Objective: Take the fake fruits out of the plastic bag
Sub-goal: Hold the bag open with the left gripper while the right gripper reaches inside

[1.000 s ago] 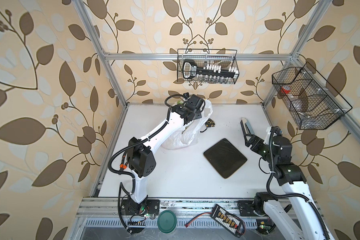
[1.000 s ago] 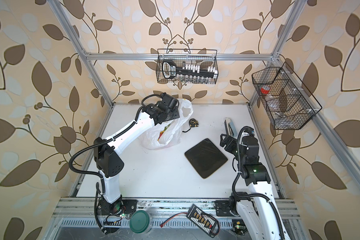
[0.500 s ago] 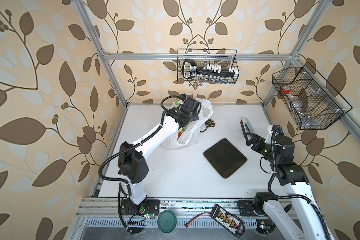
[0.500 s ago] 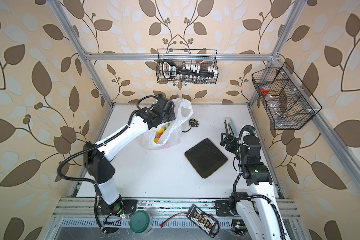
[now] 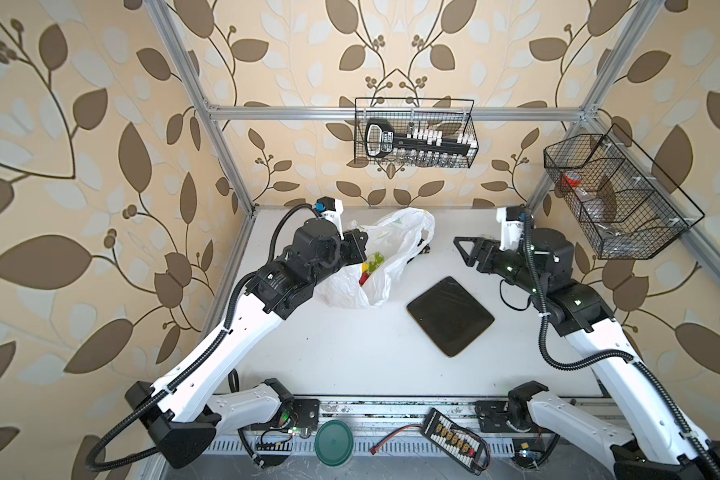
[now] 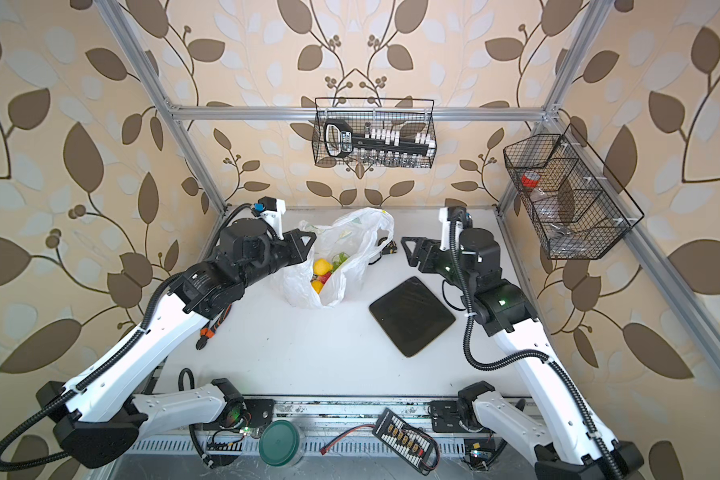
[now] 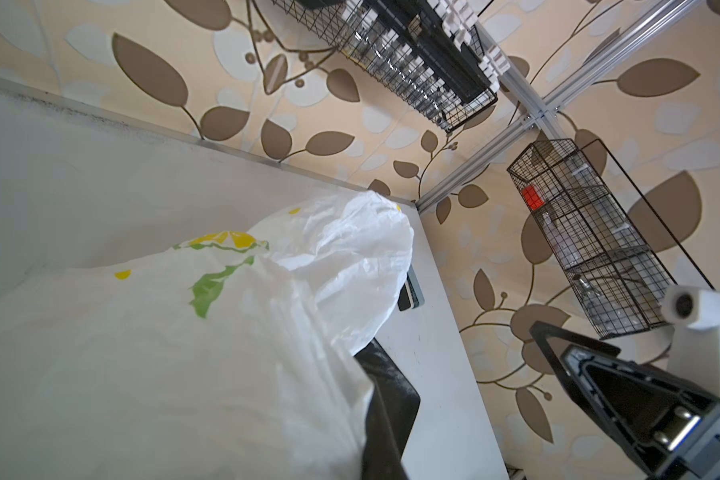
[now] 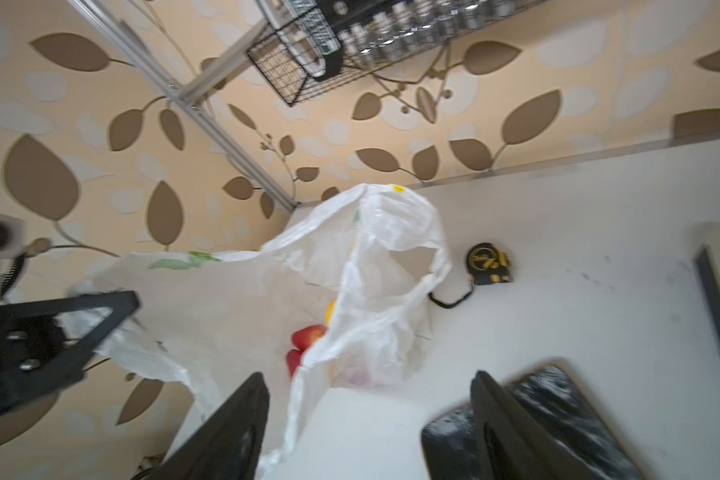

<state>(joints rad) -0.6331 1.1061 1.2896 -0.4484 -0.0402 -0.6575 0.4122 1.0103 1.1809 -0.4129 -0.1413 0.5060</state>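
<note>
My left fingers (image 6: 303,244) clench the plastic bag (image 6: 362,232) rim; my right fingers (image 5: 464,248) hang spread, empty, beside the bag; fake fruits (image 6: 321,267) lie inside it.

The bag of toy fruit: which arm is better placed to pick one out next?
The right, probably. The left gripper is clamped on the bag, holding its mouth open. The right gripper is open, empty and facing the fruit.

Left gripper (image 6: 306,245) has clamped the plastic bag (image 6: 352,232) rim — right gripper (image 8: 366,376) has swung toward it.
</note>
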